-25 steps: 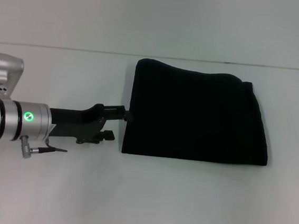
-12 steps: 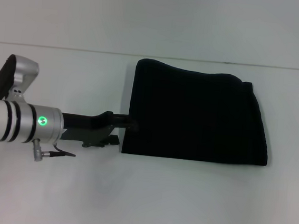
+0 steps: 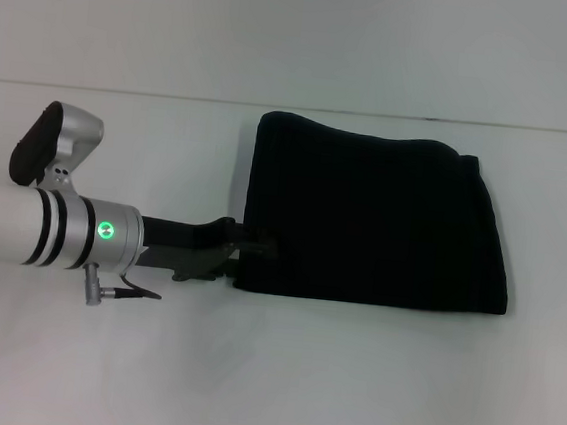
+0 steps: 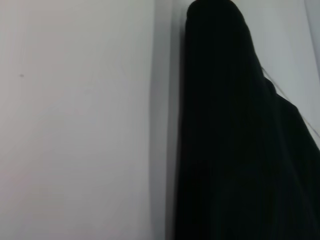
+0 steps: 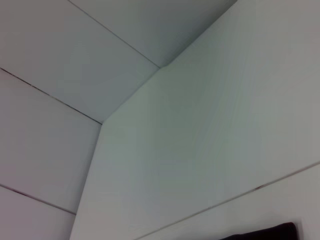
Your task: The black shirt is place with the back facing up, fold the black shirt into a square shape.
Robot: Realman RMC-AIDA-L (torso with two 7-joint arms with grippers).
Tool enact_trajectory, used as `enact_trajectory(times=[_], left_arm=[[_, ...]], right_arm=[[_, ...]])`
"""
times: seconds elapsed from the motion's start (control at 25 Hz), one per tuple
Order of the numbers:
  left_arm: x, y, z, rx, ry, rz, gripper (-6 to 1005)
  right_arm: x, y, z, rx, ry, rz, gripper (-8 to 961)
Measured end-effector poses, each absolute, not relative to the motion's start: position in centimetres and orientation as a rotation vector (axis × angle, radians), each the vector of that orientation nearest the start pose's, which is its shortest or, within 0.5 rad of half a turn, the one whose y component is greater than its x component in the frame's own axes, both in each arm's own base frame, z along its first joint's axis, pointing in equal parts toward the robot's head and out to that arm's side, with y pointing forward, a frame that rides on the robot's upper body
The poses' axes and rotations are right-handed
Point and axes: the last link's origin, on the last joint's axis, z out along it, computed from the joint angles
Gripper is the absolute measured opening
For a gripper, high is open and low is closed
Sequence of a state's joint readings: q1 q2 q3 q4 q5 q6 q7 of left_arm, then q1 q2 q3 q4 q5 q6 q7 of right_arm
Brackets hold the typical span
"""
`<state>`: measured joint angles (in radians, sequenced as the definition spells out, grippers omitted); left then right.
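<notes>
The black shirt [image 3: 374, 216] lies folded into a rough rectangle on the white table, right of centre in the head view. No lettering shows. My left gripper [image 3: 242, 256] reaches in from the left and is at the shirt's left edge, near its front left corner. Its fingers look open, with the upper fingertip over the fabric's edge. The left wrist view shows the shirt [image 4: 240, 140] close up as a dark mass beside bare table. My right gripper is out of view.
The white table [image 3: 348, 379] runs to a pale back wall [image 3: 301, 33]. The right wrist view shows only wall panels [image 5: 150, 125] and a dark sliver at its edge [image 5: 260, 232].
My left arm has moved right and slightly toward the front, bringing the gripper from just beside the shirt's left edge onto its front left corner. The shirt has not moved.
</notes>
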<state>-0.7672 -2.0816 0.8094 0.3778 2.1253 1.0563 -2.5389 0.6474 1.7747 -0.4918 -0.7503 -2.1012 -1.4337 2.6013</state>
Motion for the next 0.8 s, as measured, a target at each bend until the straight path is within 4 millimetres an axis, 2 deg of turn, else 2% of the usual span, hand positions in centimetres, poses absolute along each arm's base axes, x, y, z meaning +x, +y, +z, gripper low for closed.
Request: enact_trajectory(times=[0.2, 0.32, 0.52, 0.8], left_arm=[[-24.74, 38.88, -6.23, 2.316, 2.343, 0.565, 752], [-24.64, 38.91, -6.28, 2.337, 2.329, 0.549, 507], [-24.43, 38.85, -6.53, 2.373, 2.297, 0.515, 260], [-24.43, 38.6, -6.69, 2.398, 2.269, 0.475, 127]], right_arm=[[27.99, 40.92, 17.83, -1.874, 1.753, 0.845, 717], [28.0, 40.93, 17.86, -1.872, 1.753, 0.846, 717], [28.01, 40.93, 17.88, -1.872, 1.753, 0.845, 716], [28.08, 40.86, 17.8, -1.878, 1.75, 0.838, 716]])
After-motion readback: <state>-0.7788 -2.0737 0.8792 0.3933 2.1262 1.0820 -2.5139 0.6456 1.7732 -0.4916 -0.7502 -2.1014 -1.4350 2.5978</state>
